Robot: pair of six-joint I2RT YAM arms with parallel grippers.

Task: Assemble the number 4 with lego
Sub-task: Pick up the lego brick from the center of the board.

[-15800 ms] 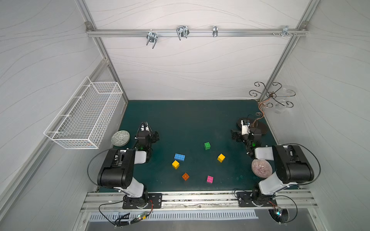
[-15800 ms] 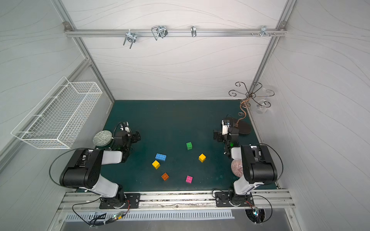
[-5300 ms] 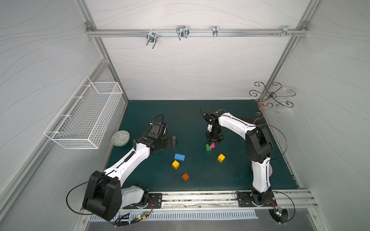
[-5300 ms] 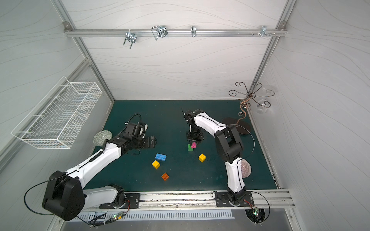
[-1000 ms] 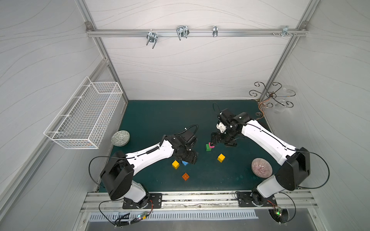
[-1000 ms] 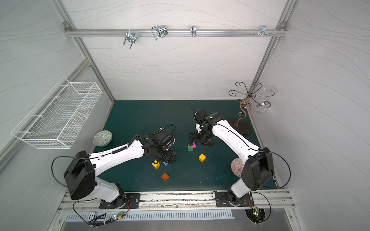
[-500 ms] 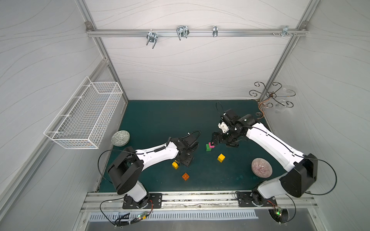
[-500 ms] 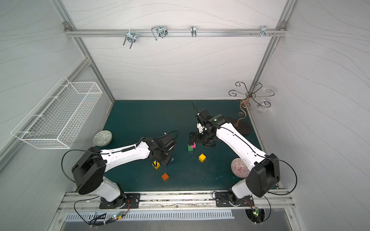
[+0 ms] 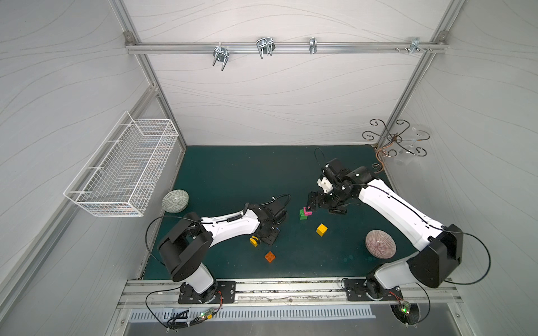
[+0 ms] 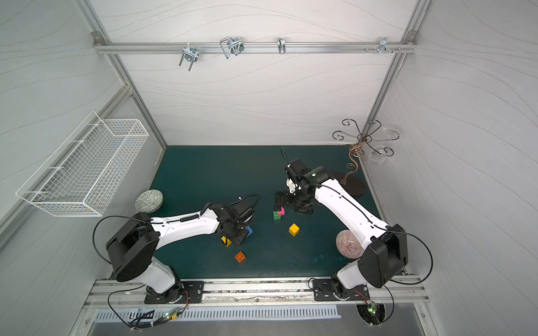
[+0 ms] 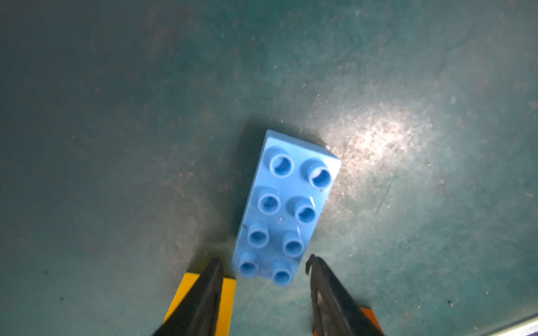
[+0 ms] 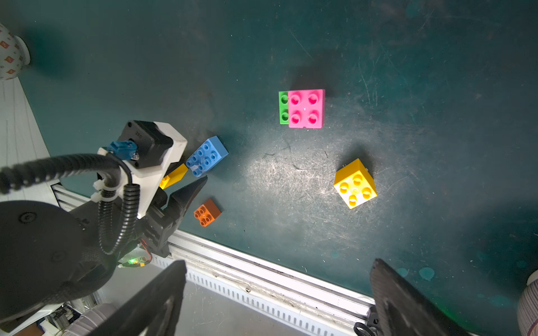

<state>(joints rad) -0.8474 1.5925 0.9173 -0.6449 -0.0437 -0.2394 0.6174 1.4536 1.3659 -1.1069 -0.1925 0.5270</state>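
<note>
The lego lies loose on the green mat. My left gripper [image 11: 264, 260] is open, its jaws straddling the near end of the long blue brick [image 11: 285, 203] with small gaps either side. A yellow cube [image 9: 254, 241] lies right beside that gripper [image 9: 269, 237], and an orange cube [image 9: 270, 256] sits nearer the front. A pink cube [image 12: 305, 108] sits offset on a green cube [image 12: 283, 107]; this pair [image 9: 305, 212] is the only joined part of the number 4. A second yellow cube [image 12: 355, 183] lies alone. My right gripper [image 9: 323, 205] hovers wide open by the pink cube, holding nothing.
A grey patterned bowl [image 9: 175, 200] sits at the mat's left edge and a pinkish bowl [image 9: 380, 243] at the right front beside my right arm. A wire basket [image 9: 125, 171] hangs on the left wall. A metal scroll stand [image 9: 393, 139] fills the back right corner.
My left gripper's jaws have narrowed around the end of the blue brick. My right gripper has opened a little wider and stayed near the pink and green pair.
</note>
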